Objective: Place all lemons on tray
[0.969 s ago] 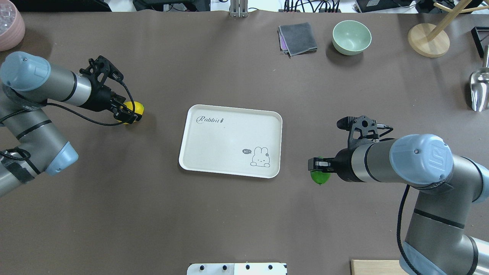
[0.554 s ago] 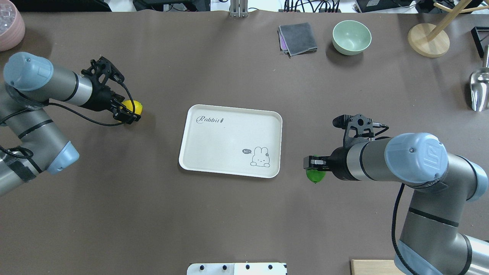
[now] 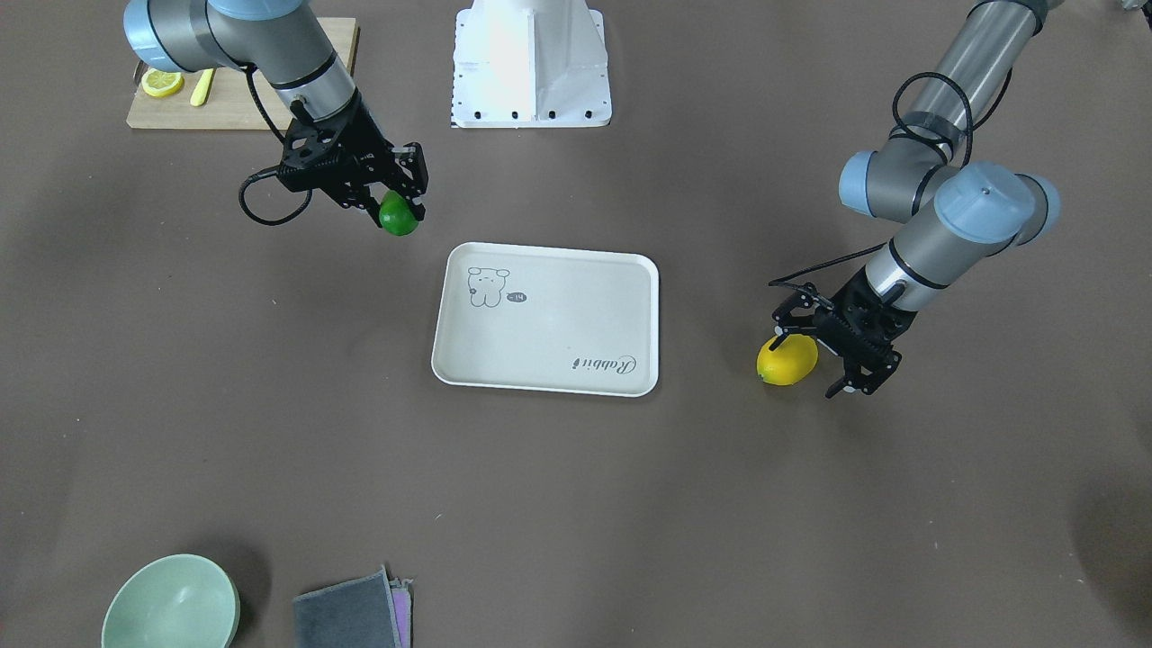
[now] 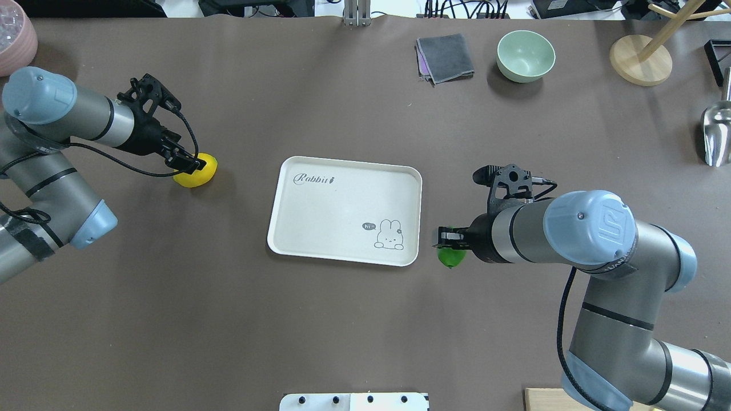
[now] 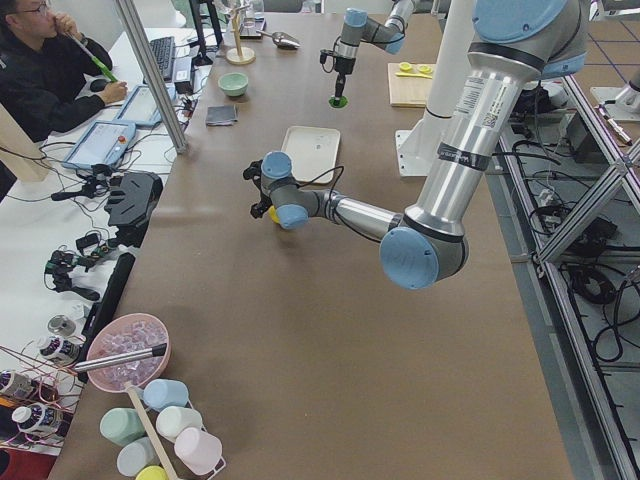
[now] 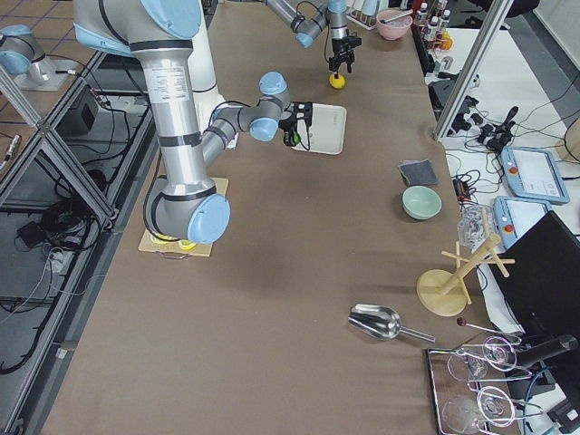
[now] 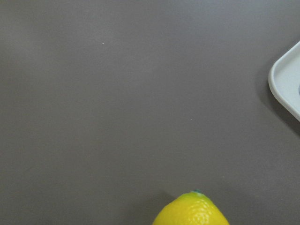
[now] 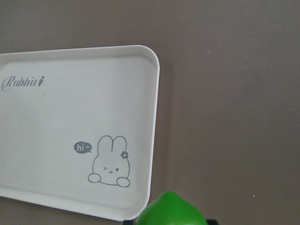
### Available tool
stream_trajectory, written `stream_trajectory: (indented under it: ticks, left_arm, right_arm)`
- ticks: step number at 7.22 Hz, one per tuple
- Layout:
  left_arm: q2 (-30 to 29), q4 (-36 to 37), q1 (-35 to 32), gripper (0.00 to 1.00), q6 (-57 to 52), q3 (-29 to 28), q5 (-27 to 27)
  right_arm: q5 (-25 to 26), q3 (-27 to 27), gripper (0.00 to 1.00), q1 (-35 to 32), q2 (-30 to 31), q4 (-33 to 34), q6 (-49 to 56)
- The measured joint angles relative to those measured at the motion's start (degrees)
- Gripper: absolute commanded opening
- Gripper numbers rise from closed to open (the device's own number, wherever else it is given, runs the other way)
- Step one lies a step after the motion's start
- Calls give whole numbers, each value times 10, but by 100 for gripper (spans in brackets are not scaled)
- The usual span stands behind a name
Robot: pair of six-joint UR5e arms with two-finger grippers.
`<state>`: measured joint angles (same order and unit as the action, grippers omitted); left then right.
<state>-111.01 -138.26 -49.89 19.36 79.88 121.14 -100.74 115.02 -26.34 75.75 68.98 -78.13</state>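
The cream tray (image 4: pixel 320 222) with the rabbit drawing lies mid-table and holds nothing; it also shows in the front view (image 3: pixel 558 342) and the right wrist view (image 8: pixel 56 112). My right gripper (image 4: pixel 449 238) is shut on the green lemon (image 4: pixel 451 258) and holds it just off the tray's right edge, near the rabbit corner (image 3: pixel 399 216) (image 8: pixel 171 212). My left gripper (image 4: pixel 189 164) is open just over the yellow lemon (image 4: pixel 197 173) (image 3: pixel 787 360), low over the table left of the tray (image 7: pixel 192 212). Its fingers are hidden in the wrist view.
A green bowl (image 4: pixel 525 55), a grey cloth (image 4: pixel 445 57) and a wooden stand (image 4: pixel 639 60) are along the far edge. A metal scoop (image 4: pixel 717 134) lies far right, a pink bowl (image 4: pixel 14 43) far left. A cutting board (image 3: pixel 234 99) with lemon slices (image 3: pixel 162 83) sits beside my base.
My right arm has carried the green lemon left, close to the tray's right edge. My left wrist has turned.
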Motion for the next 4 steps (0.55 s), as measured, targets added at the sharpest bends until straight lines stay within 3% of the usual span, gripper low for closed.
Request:
stream_trajectory:
  ticks: [4]
  left_arm:
    - [-4,-1,-2,97,9,4,8]
  right_arm:
    - [-3,3,0,1,-12,13,-1]
